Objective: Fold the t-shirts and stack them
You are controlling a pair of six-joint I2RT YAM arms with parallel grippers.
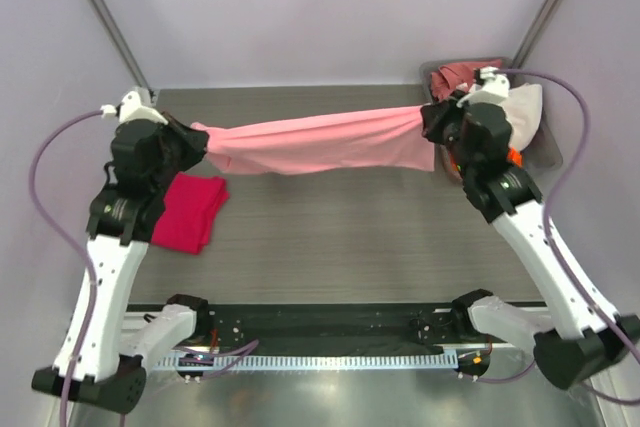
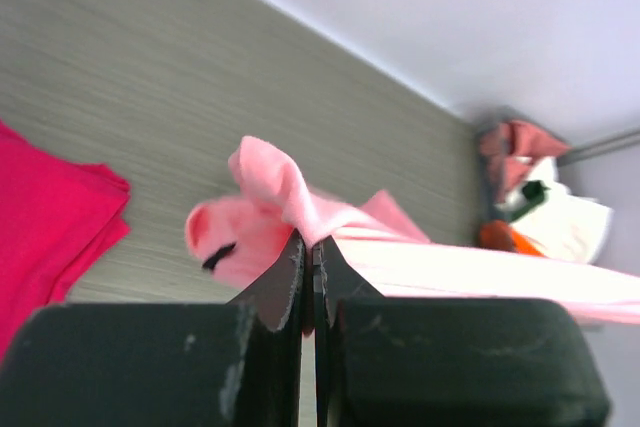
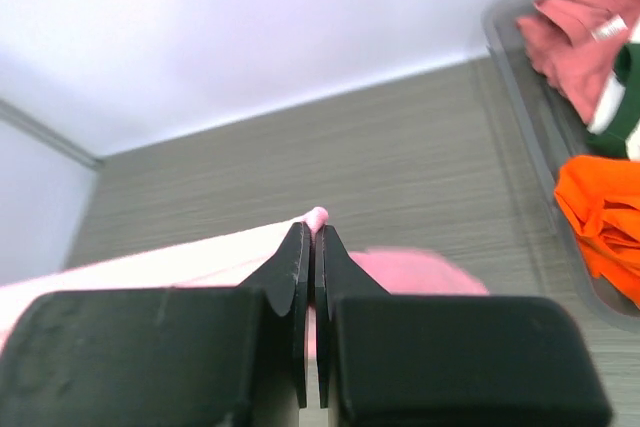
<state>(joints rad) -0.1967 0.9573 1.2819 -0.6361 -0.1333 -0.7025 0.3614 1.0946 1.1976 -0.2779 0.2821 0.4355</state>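
Here, between lilac walls (image 1: pixel 300 7), left claw (image 2: pixel 310 243) and right claw (image 3: pixel 313 229) pinch a pink t-shirt (image 1: pixel 320 142) over grey tabletop (image 1: pixel 340 237).

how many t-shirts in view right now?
5: light pink t-shirt stretched mid-air at centre; magenta t-shirt folded at left; dusty rose t-shirt, white t-shirt, orange t-shirt piled in the bin, back right. Others may hide underneath.

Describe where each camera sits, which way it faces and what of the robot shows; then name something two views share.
Top: above and behind the arms, looking down on the table; both arms show.
Left wrist: on the left arm, facing the bin across the table; left claw shut on the pink shirt.
Right wrist: on the right arm, facing the back wall; right claw shut on that shirt.
Shared: both wrists see the orange shirt in the bin.
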